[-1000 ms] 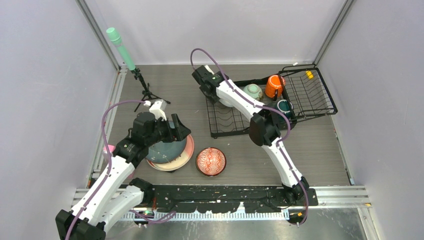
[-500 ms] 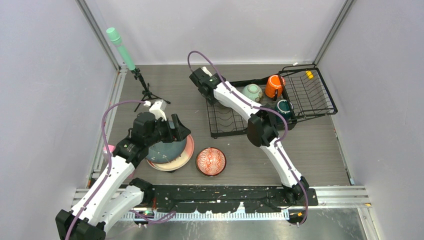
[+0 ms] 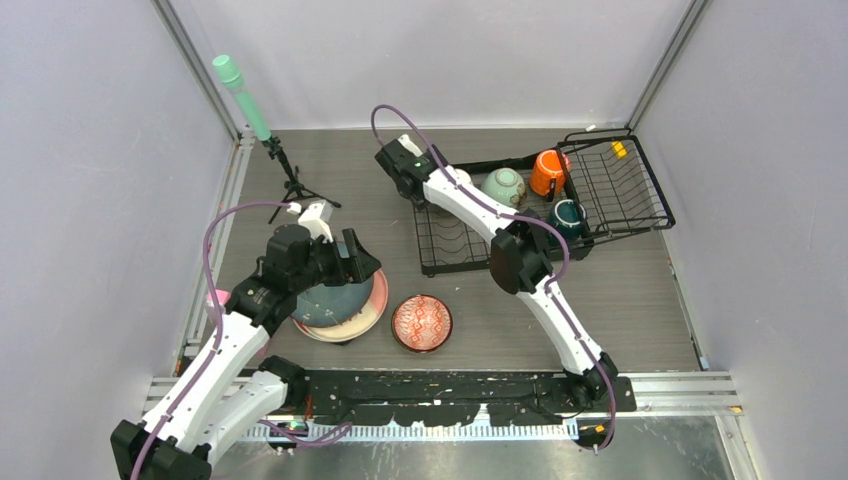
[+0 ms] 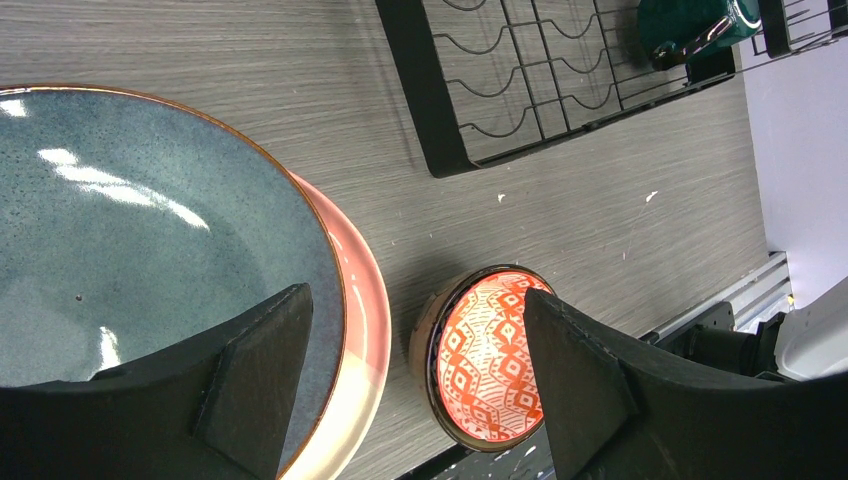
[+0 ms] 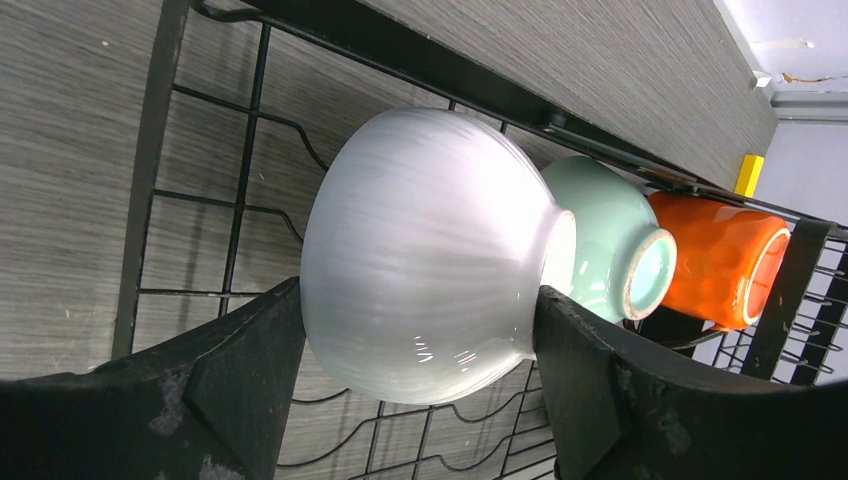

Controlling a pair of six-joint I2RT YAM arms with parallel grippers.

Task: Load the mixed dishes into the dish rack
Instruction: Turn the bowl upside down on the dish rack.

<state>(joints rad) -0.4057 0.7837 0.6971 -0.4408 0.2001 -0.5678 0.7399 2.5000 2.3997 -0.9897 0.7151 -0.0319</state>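
The black wire dish rack (image 3: 440, 268) holds an upturned white bowl (image 3: 461, 178), a mint-green bowl (image 3: 505, 184), an orange mug (image 3: 548, 172) and a dark teal mug (image 3: 570, 213). My right gripper (image 3: 424, 188) is open at the rack's far left. In the right wrist view its jaws (image 5: 420, 292) stand wide on either side of the white bowl (image 5: 430, 250), beside the mint bowl (image 5: 605, 240) and the orange mug (image 5: 715, 265). My left gripper (image 3: 355, 262) is open and empty above the dark teal speckled plate (image 4: 140, 240), which lies on the pink plate (image 4: 368, 330). A brown bowl (image 4: 485, 365), red-orange patterned inside, sits right of them.
A mint-green cylinder on a black tripod (image 3: 245, 100) stands at the far left. A small pink cup (image 3: 215, 297) sits by the left rail. The rack's basket section (image 3: 625, 190) lies at the far right, near the wall.
My right gripper has drawn back to the left, away from the rack's middle, and the white bowl now shows beside the arm. The left arm has not moved.
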